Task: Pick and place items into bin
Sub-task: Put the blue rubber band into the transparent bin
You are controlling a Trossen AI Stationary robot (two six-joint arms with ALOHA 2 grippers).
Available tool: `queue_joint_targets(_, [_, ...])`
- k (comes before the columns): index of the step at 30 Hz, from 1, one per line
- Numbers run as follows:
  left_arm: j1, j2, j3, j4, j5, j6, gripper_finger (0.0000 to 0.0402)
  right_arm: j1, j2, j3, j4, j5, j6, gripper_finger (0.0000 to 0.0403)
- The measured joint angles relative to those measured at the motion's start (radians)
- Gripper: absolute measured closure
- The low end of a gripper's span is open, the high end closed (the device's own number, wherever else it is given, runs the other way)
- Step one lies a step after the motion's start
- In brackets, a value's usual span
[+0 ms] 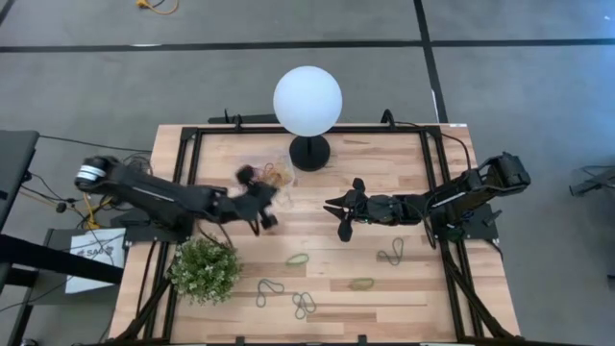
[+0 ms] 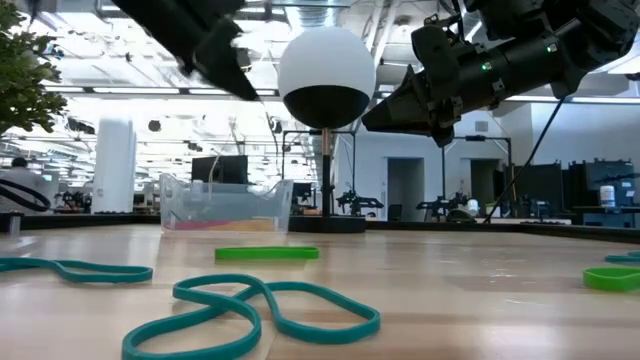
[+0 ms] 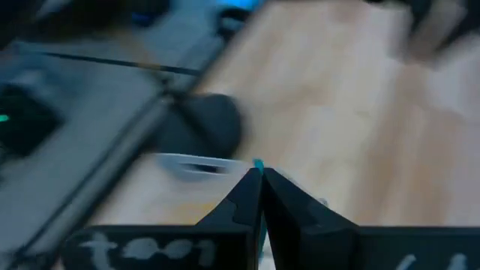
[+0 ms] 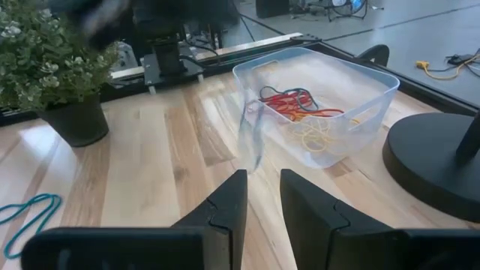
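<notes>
The clear bin (image 1: 279, 174) stands by the lamp's black base and holds red, yellow and dark bands (image 4: 304, 112). My left gripper (image 1: 261, 200) sweeps fast by the bin's near-right corner, shut on a grey-blue rubber band (image 3: 259, 163). My right gripper (image 1: 342, 213) is open and empty above the table's middle, pointing toward the bin (image 4: 315, 97). Loose green and grey-blue bands (image 1: 298, 259) (image 1: 391, 253) lie flat on the table nearer the front. My left gripper pinches the grey-blue band between its two fingertips; a long stretch of the band (image 3: 259, 165) hangs below the tips. In the right wrist view the band is a blurred streak (image 4: 251, 139) hanging slack below the gripper, beside the bin's corner.
The white globe lamp (image 1: 307, 101) on its black base (image 1: 309, 152) stands behind the bin. A potted green plant (image 1: 205, 270) stands at the front left. More bands (image 1: 269, 289) (image 1: 304, 305) (image 1: 361, 284) lie near the front edge.
</notes>
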Motion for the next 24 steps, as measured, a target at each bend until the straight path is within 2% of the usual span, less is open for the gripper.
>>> queue_joint_targets(4, [0.01,-0.116,0.001,-0.117,-0.111,-0.028,0.0401,0.0,0.0,0.0,0.0,0.0,0.0,0.0326])
queue_joint_targets(8, [0.039,-0.159,0.001,-0.211,-0.116,-0.072,0.0401,0.0,0.0,0.0,0.001,0.0,0.0,0.0326])
queue_joint_targets(11, [0.066,-0.146,-0.003,-0.274,-0.106,-0.128,0.0401,0.0,0.0,0.0,0.002,0.0,0.0,0.0326])
queue_joint_targets(16, [0.098,-0.08,-0.05,-0.261,-0.039,-0.158,0.0402,0.0,0.0,0.0,0.003,0.0,0.0,0.0326])
queue_joint_targets(24, [0.14,0.033,-0.063,-0.243,-0.126,-0.118,0.0401,0.0,0.0,0.0,0.003,0.0,0.0,0.0326])
